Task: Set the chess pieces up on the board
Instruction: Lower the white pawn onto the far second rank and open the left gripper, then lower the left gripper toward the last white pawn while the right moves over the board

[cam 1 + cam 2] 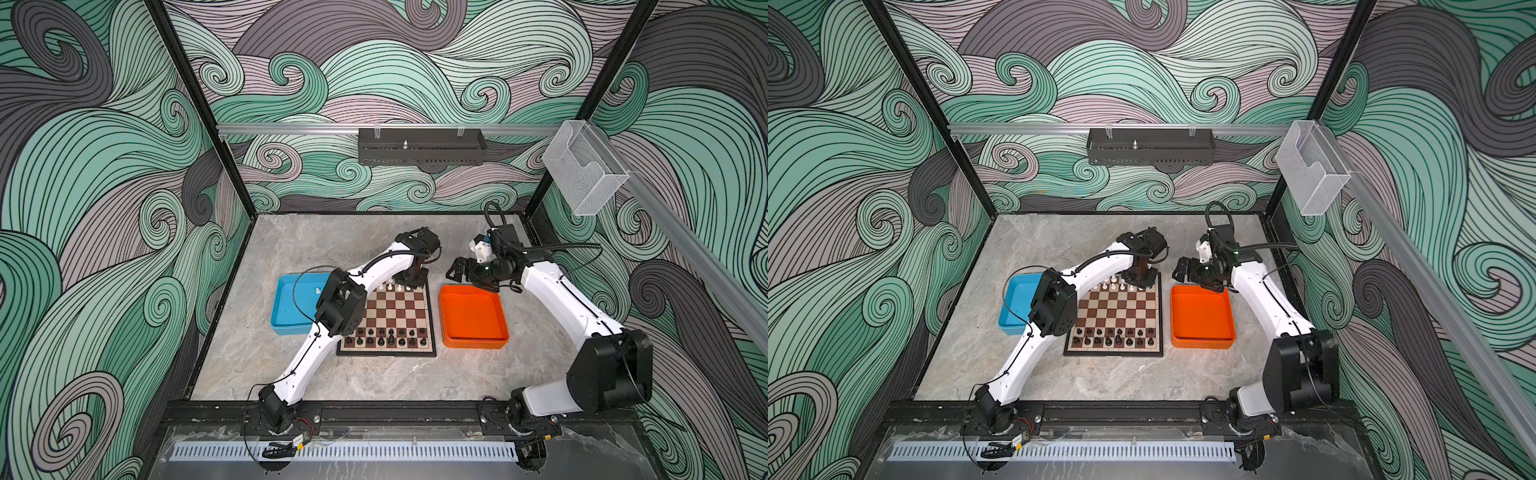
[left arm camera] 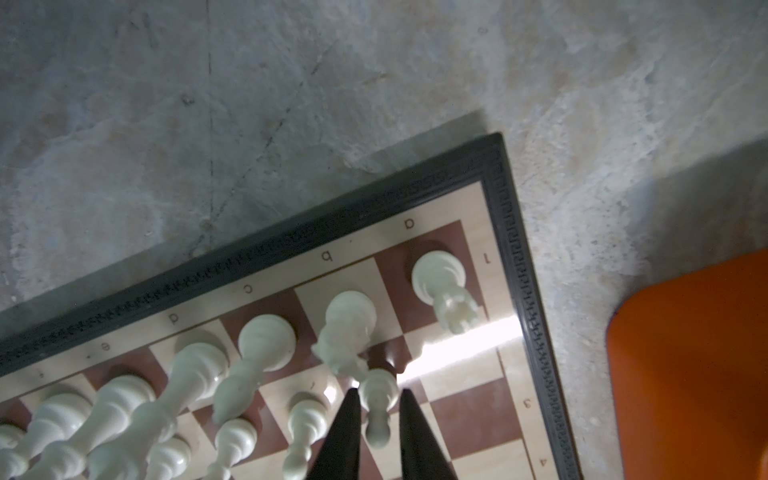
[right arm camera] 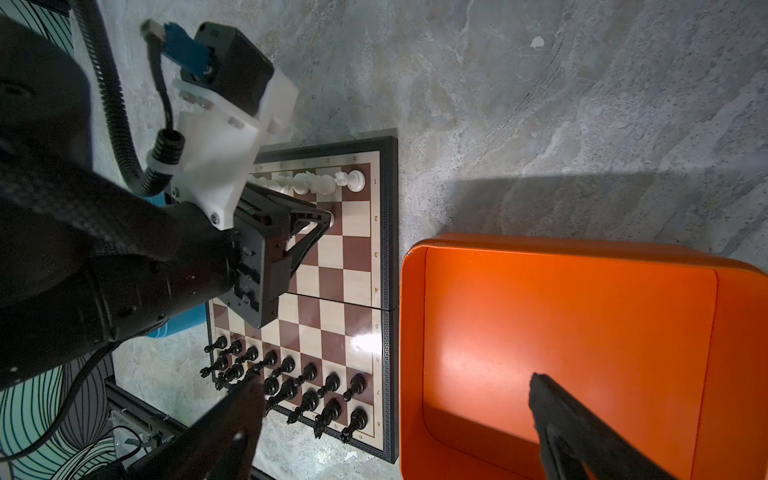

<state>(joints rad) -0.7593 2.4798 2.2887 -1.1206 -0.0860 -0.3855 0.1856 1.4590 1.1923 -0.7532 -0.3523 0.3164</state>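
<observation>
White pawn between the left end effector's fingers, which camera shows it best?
Left wrist: the white pawn stands close up between the fingers of the left end effector. The right wrist view shows only a sliver; in both top views it is too small to find.

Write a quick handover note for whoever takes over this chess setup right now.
Left gripper straddles a white pawn standing in front of the knight; grip unclear.
Right gripper open, in the air by the orange tray.
Done: black pieces in two near rows of the board; white back row filled where visible.
To do: square before the rook bare; one white piece sits in the blue tray.
</observation>
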